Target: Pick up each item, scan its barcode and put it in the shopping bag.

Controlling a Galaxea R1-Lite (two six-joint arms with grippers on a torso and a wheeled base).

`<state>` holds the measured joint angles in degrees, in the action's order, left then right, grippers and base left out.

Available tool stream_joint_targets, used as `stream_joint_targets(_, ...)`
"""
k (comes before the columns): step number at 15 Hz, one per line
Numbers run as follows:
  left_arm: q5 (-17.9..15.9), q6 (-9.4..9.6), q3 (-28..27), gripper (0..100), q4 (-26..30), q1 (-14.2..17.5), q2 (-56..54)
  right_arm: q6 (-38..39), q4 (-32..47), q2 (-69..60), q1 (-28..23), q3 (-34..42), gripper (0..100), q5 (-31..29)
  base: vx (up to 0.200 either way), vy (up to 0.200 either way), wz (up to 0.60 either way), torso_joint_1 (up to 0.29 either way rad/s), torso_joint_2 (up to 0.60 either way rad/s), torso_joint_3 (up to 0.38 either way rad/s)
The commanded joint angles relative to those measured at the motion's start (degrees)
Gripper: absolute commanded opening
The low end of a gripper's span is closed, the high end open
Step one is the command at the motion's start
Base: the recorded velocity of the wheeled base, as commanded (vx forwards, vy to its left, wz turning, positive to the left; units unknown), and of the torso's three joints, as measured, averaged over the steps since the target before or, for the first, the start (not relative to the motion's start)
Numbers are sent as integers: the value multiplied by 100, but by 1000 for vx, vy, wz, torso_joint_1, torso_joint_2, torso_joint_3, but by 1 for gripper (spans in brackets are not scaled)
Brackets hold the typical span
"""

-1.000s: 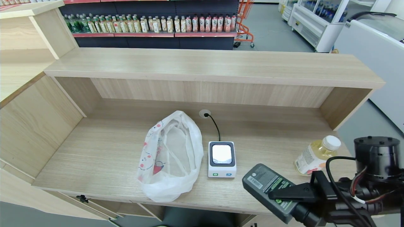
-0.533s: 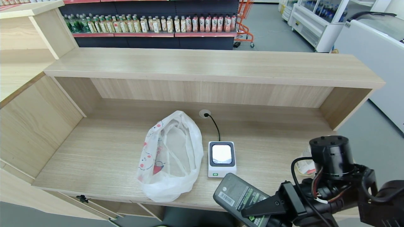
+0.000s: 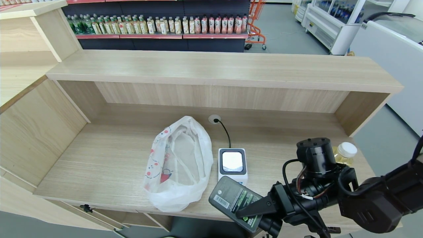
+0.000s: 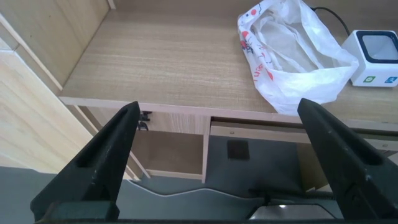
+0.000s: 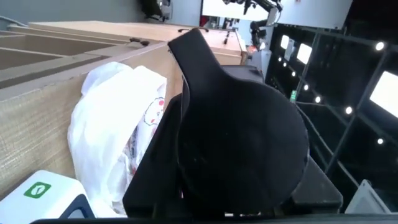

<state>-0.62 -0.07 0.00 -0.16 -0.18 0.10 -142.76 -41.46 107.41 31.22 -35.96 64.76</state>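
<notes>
no word or number can be read. the dark grey flat pack (image 3: 231, 202) carries a white barcode sticker (image 3: 221, 201) near one corner and a green and white printed panel (image 3: 246, 206) beside it, with lettering too small to make out. the white box-shaped scanner (image 3: 232, 165) bears a small green square mark (image 4: 370, 79) and a small blue square mark (image 4: 390, 79) on its front face. the thin white plastic shopping bag (image 3: 178, 165) has red and black cartoon figures (image 3: 158, 172) printed on its side.

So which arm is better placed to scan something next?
Right. The right hand holds the dark pack, barcode showing, close to the scanner. The left hand is open and empty, above counter height before the counter.
</notes>
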Motion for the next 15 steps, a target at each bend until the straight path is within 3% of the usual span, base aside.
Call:
stream_joint_targets(1, 1, -1, 0, 100, -2, 1, -1, -138, -82, 245, -37, -86, 0, 11, 0, 0, 0, 0, 0, 0)
stream_joint_targets(15, 1, -1, 0, 100, -2, 1, -1, -410, -117, 711, 420, -526, 0, -16, 0, 0, 0, 0, 0, 0)
